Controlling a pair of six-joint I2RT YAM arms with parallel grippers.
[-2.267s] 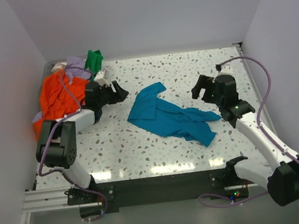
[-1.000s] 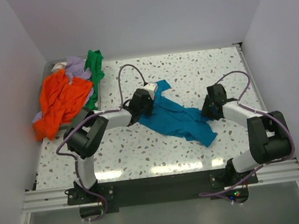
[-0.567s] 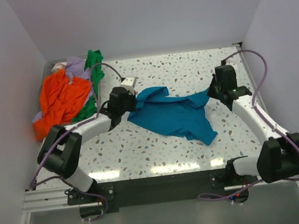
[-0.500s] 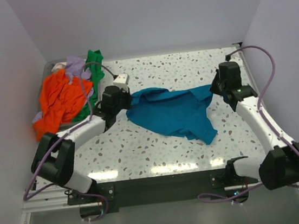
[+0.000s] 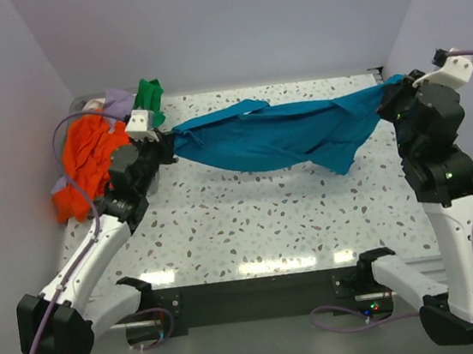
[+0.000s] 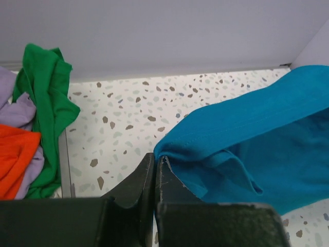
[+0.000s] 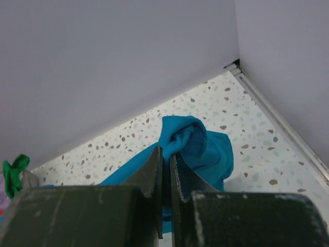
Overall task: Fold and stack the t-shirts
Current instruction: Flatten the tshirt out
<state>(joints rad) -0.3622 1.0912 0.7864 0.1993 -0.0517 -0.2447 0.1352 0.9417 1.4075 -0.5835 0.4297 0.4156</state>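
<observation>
Teal t-shirt [image 5: 274, 133], loosely spread on table second ago, now hangs stretched just right of shirt pile [image 5: 92, 160]. My left gripper [image 5: 165, 139] and right gripper [image 5: 394, 94] each clamped on one end. Next, I judge: lay flat for folding.

The large t-shirt [image 5: 274, 133] hangs stretched left to right above the far half of the table [image 5: 250, 218], between the two arms. The left end effector [image 5: 163, 141] pinches its left end, and the right end effector [image 5: 389, 98] pinches its right end near the far right corner. The other t-shirts [image 5: 88, 161] lie heaped at the far left corner, just left of and behind the left end effector.
</observation>
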